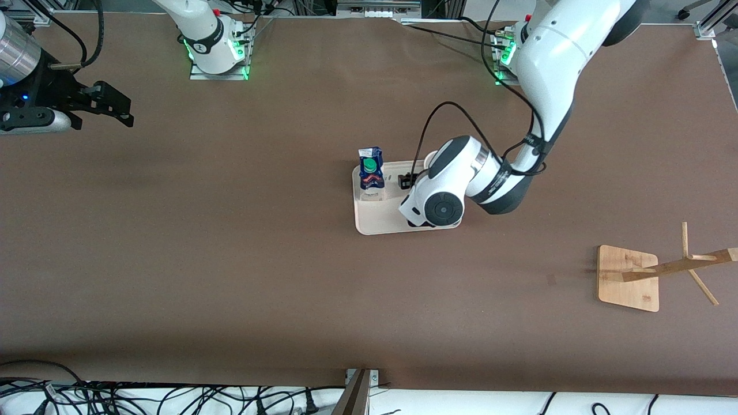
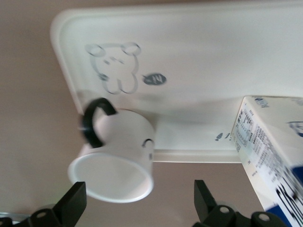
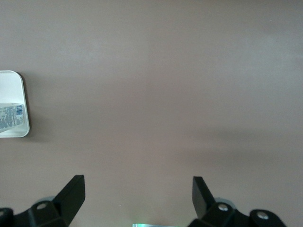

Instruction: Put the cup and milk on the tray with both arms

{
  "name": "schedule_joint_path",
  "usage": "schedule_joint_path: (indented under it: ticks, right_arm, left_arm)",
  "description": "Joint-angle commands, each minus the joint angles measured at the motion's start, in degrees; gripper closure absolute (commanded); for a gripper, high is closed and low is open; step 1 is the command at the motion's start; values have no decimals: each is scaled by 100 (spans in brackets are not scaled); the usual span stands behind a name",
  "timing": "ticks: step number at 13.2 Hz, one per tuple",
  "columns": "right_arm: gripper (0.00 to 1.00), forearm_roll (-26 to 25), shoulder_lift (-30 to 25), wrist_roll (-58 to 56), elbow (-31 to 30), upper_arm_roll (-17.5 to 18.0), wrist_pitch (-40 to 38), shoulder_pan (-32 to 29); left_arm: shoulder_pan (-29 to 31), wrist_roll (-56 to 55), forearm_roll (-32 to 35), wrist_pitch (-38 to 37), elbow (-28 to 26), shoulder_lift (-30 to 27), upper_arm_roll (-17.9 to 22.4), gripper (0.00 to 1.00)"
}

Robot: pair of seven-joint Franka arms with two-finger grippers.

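Observation:
The cream tray (image 1: 380,222) lies mid-table. The milk carton (image 1: 372,173) stands on it at the right arm's end, green cap up; it also shows in the left wrist view (image 2: 270,151). The left arm's wrist hangs over the tray and hides the cup in the front view. In the left wrist view the white cup (image 2: 116,156) with its black handle sits by the tray's (image 2: 199,71) rim, beside the rabbit drawing, mouth toward the camera. My left gripper (image 2: 137,196) is open above it, fingers clear of it. My right gripper (image 1: 118,109) is open and empty over bare table at the right arm's end.
A bamboo stand base (image 1: 628,276) with a tilted wooden peg post (image 1: 680,266) sits toward the left arm's end, nearer the front camera. Cables lie along the table's near edge (image 1: 173,397). The right wrist view shows the tray corner (image 3: 14,82).

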Motion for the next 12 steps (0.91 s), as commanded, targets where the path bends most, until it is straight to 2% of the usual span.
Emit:
schedule_joint_path:
  ticks: [1, 2, 4, 6, 9, 10, 12]
  right_arm:
    - [0, 44, 26, 4, 93, 38, -24, -29]
    - [0, 35, 26, 4, 93, 38, -33, -29]
    - [0, 44, 26, 4, 84, 38, -77, -29]
    - [0, 35, 26, 4, 93, 29, -86, -29]
    - [0, 35, 26, 4, 93, 38, -86, -29]
    - [0, 35, 26, 4, 93, 30, -86, -29]
    - [0, 35, 26, 4, 93, 38, -86, -29]
  left_arm:
    - [174, 29, 727, -438, -3, -1051, 11, 0]
    - [297, 125, 720, -438, 6, -1272, -6, 0]
    - [561, 1008, 720, -438, 15, -1676, 20, 0]
    - [999, 1854, 711, -430, 15, -2168, 29, 0]
    - [1887, 2828, 650, -482, 103, -2520, -33, 0]
    - [1968, 3233, 606, -456, -1, -2696, 124, 0]
    - [1785, 3464, 126, -185, -755, -3345, 869, 0]
